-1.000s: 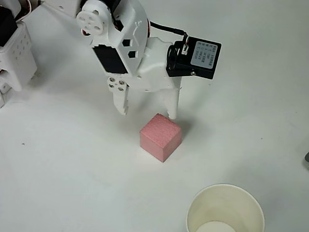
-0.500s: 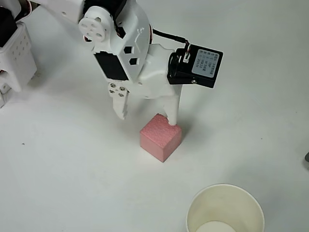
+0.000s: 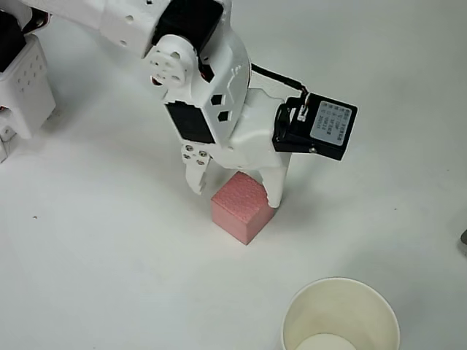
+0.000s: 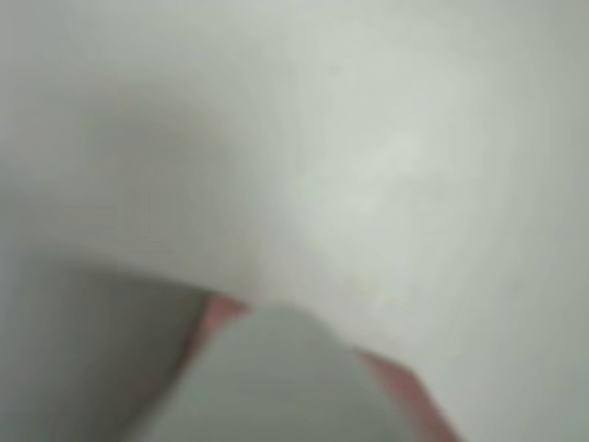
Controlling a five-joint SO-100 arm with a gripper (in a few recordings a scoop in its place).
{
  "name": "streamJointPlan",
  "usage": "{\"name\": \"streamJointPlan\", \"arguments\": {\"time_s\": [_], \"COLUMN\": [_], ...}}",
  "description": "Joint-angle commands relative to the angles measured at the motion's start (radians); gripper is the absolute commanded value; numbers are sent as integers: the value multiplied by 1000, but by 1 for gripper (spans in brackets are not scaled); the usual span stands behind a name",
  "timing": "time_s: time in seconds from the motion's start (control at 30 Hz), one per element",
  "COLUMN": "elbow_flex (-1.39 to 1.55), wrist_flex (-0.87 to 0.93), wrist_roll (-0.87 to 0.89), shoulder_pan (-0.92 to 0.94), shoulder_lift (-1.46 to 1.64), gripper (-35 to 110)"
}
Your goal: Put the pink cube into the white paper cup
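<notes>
The white two-finger end effector (image 3: 235, 188) has dropped from above to straddle the small pale pink foam cube (image 3: 243, 207) on the white table (image 3: 109, 277), jaws spread, ready to close, the round white paper cup (image 3: 341, 316) waiting nearby.

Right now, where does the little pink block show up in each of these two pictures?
Overhead view: the pink cube sits just below centre on the table, between the open gripper fingers.
Wrist view: blurred pink slivers at the bottom edge, either side of a pale out-of-focus finger.
Shared landmark: the white finger beside the cube.
</notes>
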Motion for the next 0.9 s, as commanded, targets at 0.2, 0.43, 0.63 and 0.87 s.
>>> {"name": "streamJointPlan", "arguments": {"time_s": [0.2,0.43,0.63,0.87], "elbow_flex": [-89,-86,-86,-101], "wrist_flex": [-3,-3,-3,2], "wrist_roll": [-5,3,5,2], "shoulder_pan": [-11,-11,-12,-12], "shoulder_lift": [2,-2,-2,12], "gripper": [44,31,10,6]}}
